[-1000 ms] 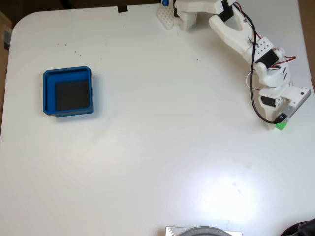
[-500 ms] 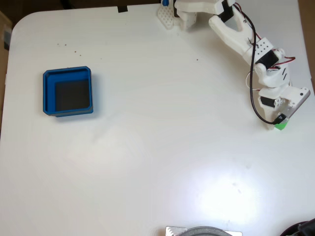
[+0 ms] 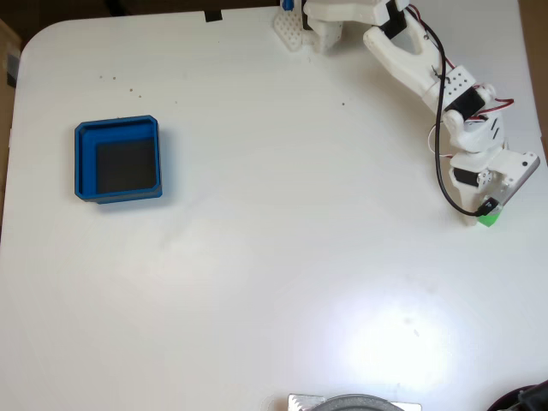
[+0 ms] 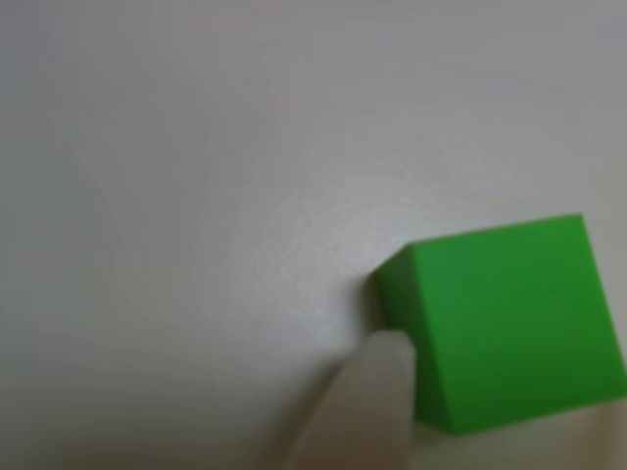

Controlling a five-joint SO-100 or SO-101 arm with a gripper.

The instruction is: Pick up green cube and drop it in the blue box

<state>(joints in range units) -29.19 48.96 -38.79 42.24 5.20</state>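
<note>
At about three o'clock on the white counter [image 3: 274, 257], near its right edge in the fixed view, the green cube [image 3: 488, 218] rests on the surface with the tool [image 3: 485, 212] lowered right over it. The close other view shows the cube [image 4: 505, 323] sitting flat on the counter, with one pale fingertip [image 4: 377, 377] pressed against its left face; the opposite face runs to the frame's edge, so I cannot tell whether the tool has closed on the cube or merely brackets it.

Judging by this, the task is at its first stage: the arm has reached the cube, but the cube is not lifted, and the carry and the drop are all left to do.

Far across the counter, at roughly nine o'clock, the blue box [image 3: 83, 163] stands well apart from the cube. Its dark inner floor is bare; nothing lies in it.

At six o'clock, on the lower edge of the fixed view, a grey rounded object [image 3: 355, 402] pokes into sight, too cropped to identify.
</note>
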